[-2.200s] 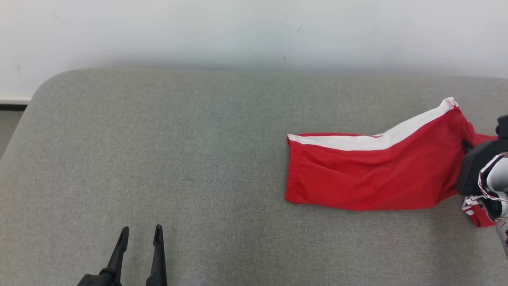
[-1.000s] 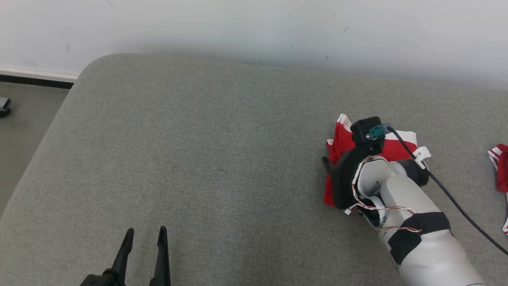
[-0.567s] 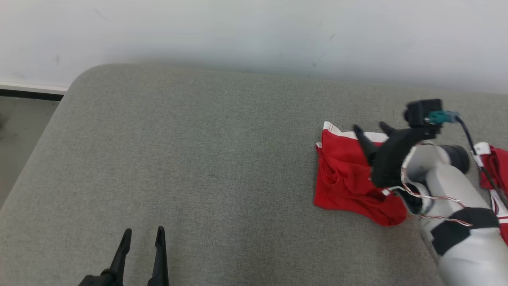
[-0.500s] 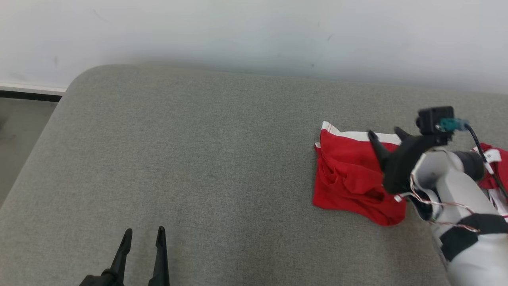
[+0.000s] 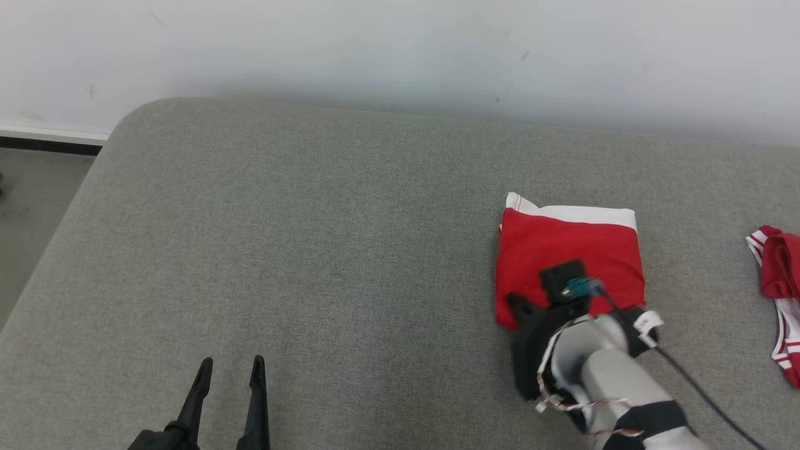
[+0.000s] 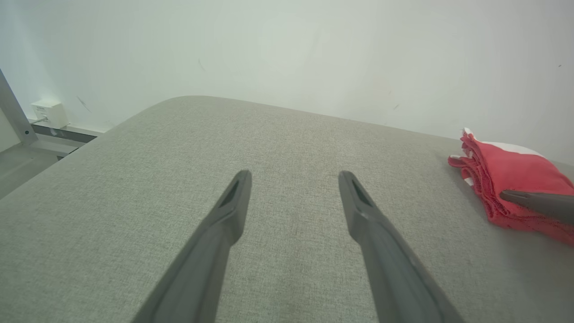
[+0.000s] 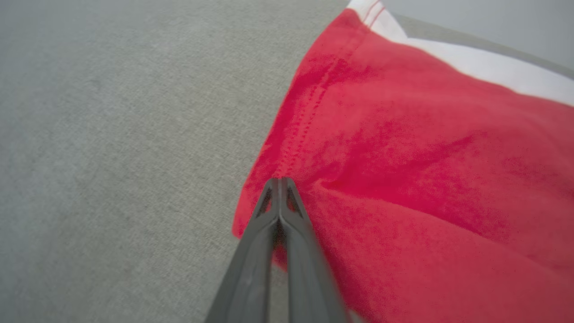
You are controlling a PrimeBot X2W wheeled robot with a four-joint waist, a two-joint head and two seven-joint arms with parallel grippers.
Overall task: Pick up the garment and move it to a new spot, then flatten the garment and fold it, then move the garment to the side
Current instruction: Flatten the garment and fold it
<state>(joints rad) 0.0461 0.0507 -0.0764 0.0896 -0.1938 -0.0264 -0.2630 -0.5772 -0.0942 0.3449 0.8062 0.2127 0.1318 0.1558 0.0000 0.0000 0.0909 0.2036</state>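
Observation:
The garment point(image 5: 572, 247) is red with a white band along its far edge and lies folded into a small rectangle on the right half of the grey cushion point(image 5: 312, 250). My right gripper point(image 5: 514, 302) is shut, its tips pressed together at the garment's near left corner point(image 7: 381, 148); the right wrist view shows the fingertips point(image 7: 279, 183) over the red hem with no cloth between them. My left gripper point(image 5: 231, 365) stands open at the lower left, far from the garment, with nothing between its fingers point(image 6: 237, 188). The left wrist view has the garment point(image 6: 502, 166) at its right edge.
Another red piece with white stripes point(image 5: 781, 275) lies at the cushion's right edge. A pale wall point(image 5: 400, 50) runs behind the cushion. The cushion's rounded left corner drops to the floor point(image 5: 37, 187).
My right gripper has gone from open above the garment's right side to shut at its near left corner. The garment lies flatter and squarer than half a second ago. The left arm stays put.

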